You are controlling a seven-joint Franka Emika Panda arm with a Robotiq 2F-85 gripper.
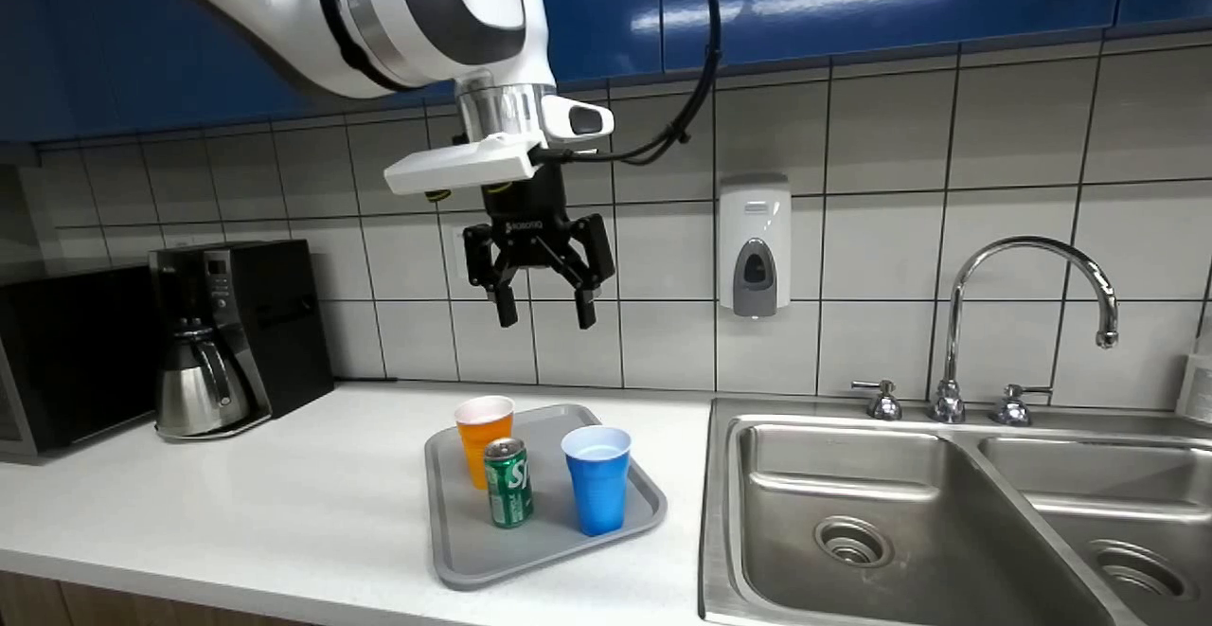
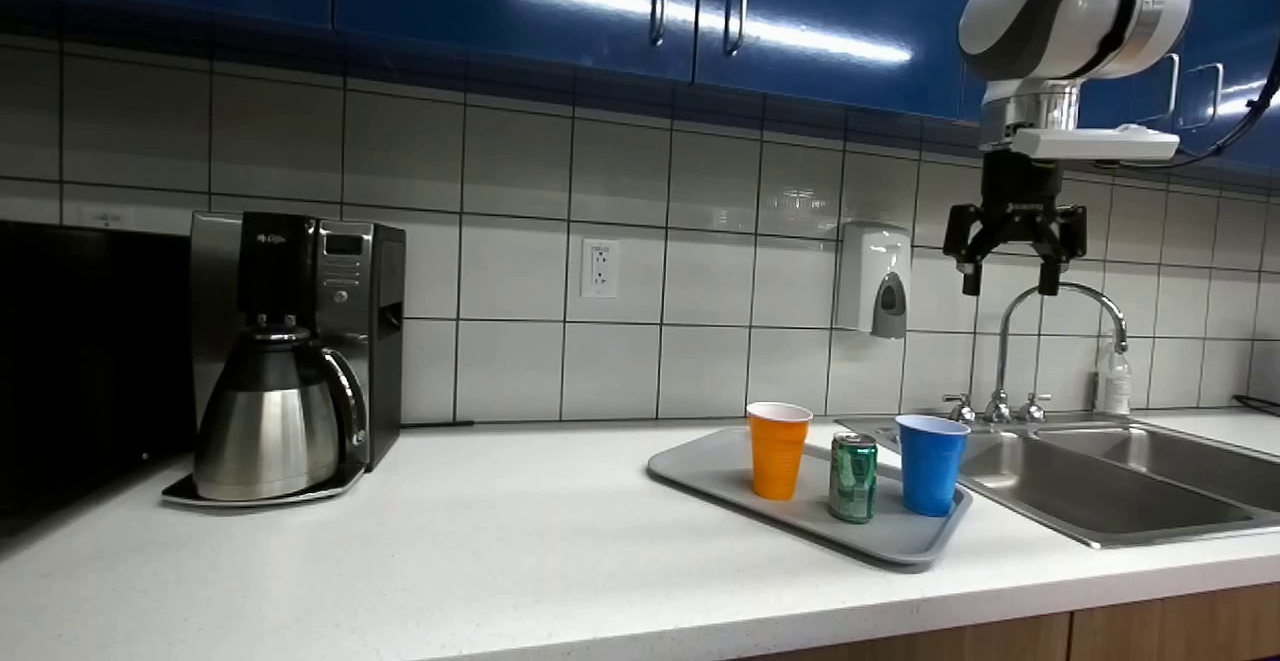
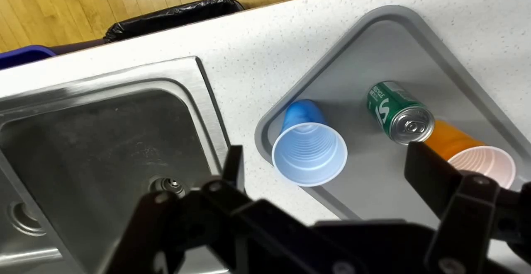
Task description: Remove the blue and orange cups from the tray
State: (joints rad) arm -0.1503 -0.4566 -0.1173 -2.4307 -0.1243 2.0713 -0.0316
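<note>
The blue cup (image 1: pixel 599 489) and the orange cup (image 1: pixel 473 441) both stand upright on the gray tray (image 1: pixel 473 550), mouths up, pale inside. The blue one is in the right corner, close to the rim; the orange one is farther left and nearer the wall. A green soda can (image 1: pixel 509 486) stands upright between them from left to right, apart from both and a little nearer than the orange cup. The tray lies askew on the white counter (image 1: pixel 312 474), with a strip of counter between it and the steel sink (image 1: pixel 717 531) to the right.

The gripper (image 1: pixel 546 315) hangs well above the counter, fingers pointing down and spread wide, holding nothing. In the wrist view one fingertip (image 3: pixel 234 164) shows against the sink's edge, while the opposite one hides part of the orange cup. The white and gray arm (image 1: pixel 407 10) comes down to it in front of blue cabinets (image 2: pixel 520 31).

At the far side of the sink rises a chrome faucet (image 1: pixel 1027 242), and left of that a soap dispenser (image 1: pixel 755 247) hangs on the tiled wall (image 1: pixel 1023 143). Well to the left stands a coffee maker (image 1: pixel 284 323) with a steel carafe (image 1: pixel 194 399); beyond it, farther left, is a black appliance (image 2: pixel 90 371). Past the counter's near edge, the wrist view shows wooden floor (image 3: pixel 95 4).
</note>
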